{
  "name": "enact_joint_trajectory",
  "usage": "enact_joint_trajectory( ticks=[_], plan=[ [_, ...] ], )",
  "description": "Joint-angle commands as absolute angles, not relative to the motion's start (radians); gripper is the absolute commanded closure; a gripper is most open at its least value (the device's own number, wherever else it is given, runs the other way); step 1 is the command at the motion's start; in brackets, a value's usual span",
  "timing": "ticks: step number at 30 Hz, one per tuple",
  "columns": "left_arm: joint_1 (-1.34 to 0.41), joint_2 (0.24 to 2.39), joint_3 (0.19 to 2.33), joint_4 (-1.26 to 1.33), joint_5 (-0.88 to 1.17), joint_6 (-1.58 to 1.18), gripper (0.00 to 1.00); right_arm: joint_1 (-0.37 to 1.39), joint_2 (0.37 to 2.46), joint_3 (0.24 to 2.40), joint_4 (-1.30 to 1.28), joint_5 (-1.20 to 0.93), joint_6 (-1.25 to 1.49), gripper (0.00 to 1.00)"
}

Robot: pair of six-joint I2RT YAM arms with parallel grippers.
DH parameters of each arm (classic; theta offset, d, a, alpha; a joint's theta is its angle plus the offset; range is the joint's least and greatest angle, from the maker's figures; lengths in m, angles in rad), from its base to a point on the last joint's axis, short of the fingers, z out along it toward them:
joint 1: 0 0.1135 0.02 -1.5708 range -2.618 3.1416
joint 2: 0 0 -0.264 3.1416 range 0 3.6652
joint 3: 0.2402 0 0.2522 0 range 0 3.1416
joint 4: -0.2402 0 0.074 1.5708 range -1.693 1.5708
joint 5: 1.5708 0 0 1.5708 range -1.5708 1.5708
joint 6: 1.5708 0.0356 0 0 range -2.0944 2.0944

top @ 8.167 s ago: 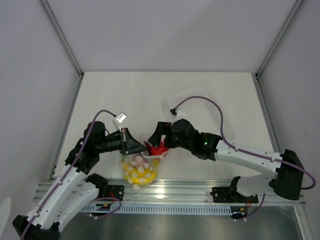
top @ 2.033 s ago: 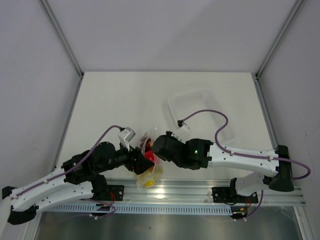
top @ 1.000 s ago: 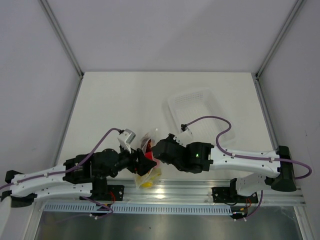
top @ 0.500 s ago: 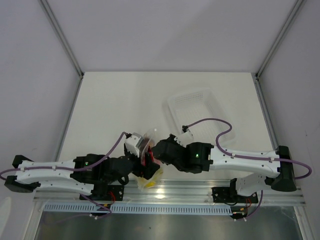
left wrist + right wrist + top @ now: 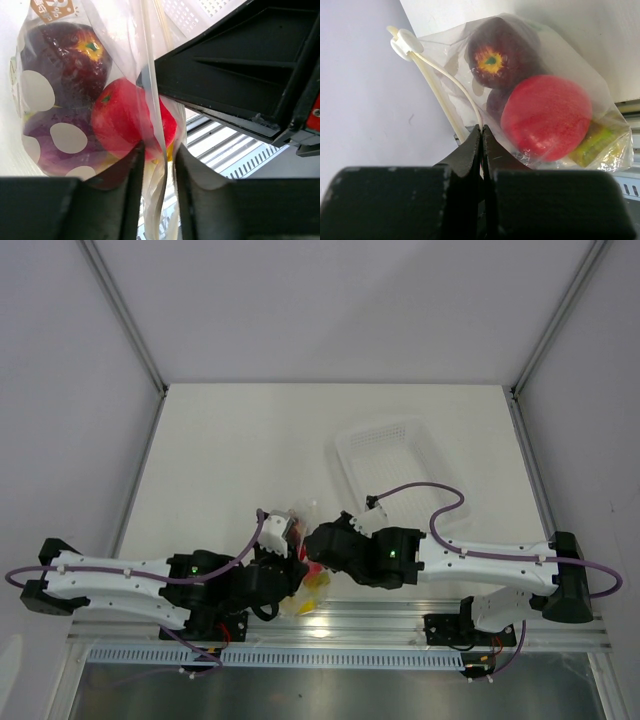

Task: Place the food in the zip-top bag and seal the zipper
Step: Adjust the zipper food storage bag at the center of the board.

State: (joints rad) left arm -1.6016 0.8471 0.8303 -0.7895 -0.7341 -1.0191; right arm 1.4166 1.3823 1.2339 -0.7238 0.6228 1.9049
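Right hand (image 5: pixel 481 131) pinches zipper (image 5: pixel 436 92) — hidden from above.

One zip-top bag (image 5: pixel 445 55) is holding four toy foods that are showing through its clear plastic: one dark red apple (image 5: pixel 495 52), one red round fruit (image 5: pixel 547 117), one purple onion (image 5: pixel 75 162) and one yellow banana piece (image 5: pixel 597 140). One white tray (image 5: pixel 345 445) is lying on the tabletop (image 5: pixel 230 450). Two arms are reaching in over it, one left arm (image 5: pixel 110 580) and one right arm (image 5: pixel 480 558).
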Motion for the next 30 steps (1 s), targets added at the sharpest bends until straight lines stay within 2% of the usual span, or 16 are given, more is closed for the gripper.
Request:
enact_joint_trajectory(
  ticks=[1, 5, 7, 9, 10, 14, 18, 19, 21, 22, 23, 24, 27, 30],
  plan=[
    [-1.609, 0.838, 0.822, -0.790, -0.764, -1.058, 0.70, 1.428, 1.373, 1.232, -0.681, 0.667, 1.951, 1.00],
    [-1.609, 0.821, 0.821, -0.795, -0.761, -1.058, 0.91, 1.428, 1.378, 1.236, -0.670, 0.661, 1.925, 0.98],
    [-1.609, 0.810, 0.815, -0.792, -0.758, -1.055, 1.00, 1.422, 1.379, 1.238, -0.658, 0.652, 1.907, 0.91],
    [-1.609, 0.786, 0.808, -0.784, -0.750, -1.051, 0.99, 1.416, 1.381, 1.241, -0.650, 0.641, 1.875, 0.85],
    [-1.608, 0.775, 0.804, -0.782, -0.747, -1.042, 0.99, 1.410, 1.379, 1.244, -0.647, 0.635, 1.859, 0.78],
    [-1.608, 0.718, 0.801, -0.798, -0.732, -1.011, 0.99, 1.385, 1.371, 1.272, -0.670, 0.612, 1.743, 0.64],
    [-1.598, 0.640, 0.801, -0.804, -0.684, -0.947, 1.00, 1.365, 1.336, 1.273, -0.626, 0.594, 1.519, 0.51],
    [-1.583, 0.605, 0.801, -0.786, -0.634, -0.898, 1.00, 1.365, 1.325, 1.270, -0.609, 0.592, 1.390, 0.36],
    [-1.563, 0.577, 0.813, -0.802, -0.595, -0.868, 0.99, 1.359, 1.290, 1.269, -0.577, 0.585, 1.274, 0.23],
    [-1.552, 0.549, 0.816, -0.802, -0.577, -0.845, 1.00, 1.355, 1.278, 1.263, -0.557, 0.574, 1.138, 0.18],
    [-1.546, 0.534, 0.821, -0.793, -0.533, -0.825, 0.99, 1.344, 1.263, 1.256, -0.552, 0.563, 1.100, 0.16],
    [-1.542, 0.523, 0.834, -0.799, -0.514, -0.803, 0.99, 1.335, 1.223, 1.246, -0.529, 0.548, 1.056, 0.09],
    [-1.528, 0.499, 0.865, -0.831, -0.457, -0.762, 1.00, 1.321, 1.134, 1.204, -0.445, 0.493, 0.829, 0.01],
    [-1.525, 0.489, 0.891, -0.862, -0.404, -0.713, 0.99, 1.281, 1.047, 1.149, -0.361, 0.346, 0.628, 0.01]
  ],
)
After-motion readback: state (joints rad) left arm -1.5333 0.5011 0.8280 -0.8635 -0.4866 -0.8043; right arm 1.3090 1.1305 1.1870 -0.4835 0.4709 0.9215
